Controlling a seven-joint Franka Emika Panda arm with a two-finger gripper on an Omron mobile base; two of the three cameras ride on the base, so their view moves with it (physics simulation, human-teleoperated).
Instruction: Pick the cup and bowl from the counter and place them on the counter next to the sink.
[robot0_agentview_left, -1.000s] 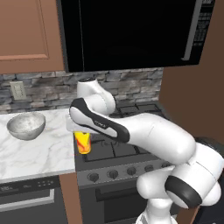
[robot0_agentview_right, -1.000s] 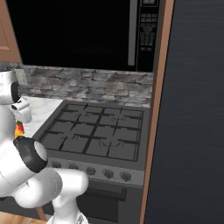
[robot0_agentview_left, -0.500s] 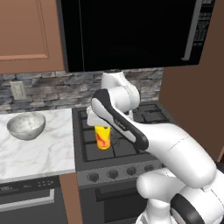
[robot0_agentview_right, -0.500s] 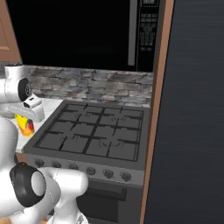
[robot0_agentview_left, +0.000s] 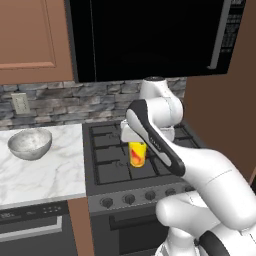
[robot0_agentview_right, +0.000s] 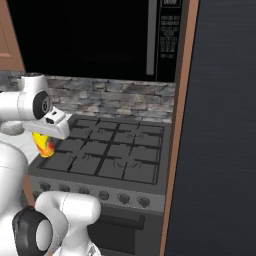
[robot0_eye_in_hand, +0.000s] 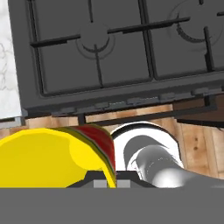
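Observation:
The small yellow cup with its red-orange mark hangs in the air over the left burners of the black stovetop, and my gripper is shut on it from above. From the right base camera the cup pokes out below the hand at the stove's left edge. In the hand view the cup sits close at the bottom left. The wide silver-grey bowl rests upright on the white marble counter, well left of the gripper. The sink is out of view.
A black microwave hangs over the stove, close above the arm's elbow. A brown cabinet wall closes off the right of the stove. Stove knobs line the front edge. A dark panel stands tall at the right.
The arm has swung to the right, carrying the cup from over the counter's edge out above the stovetop. The bowl has stayed where it was.

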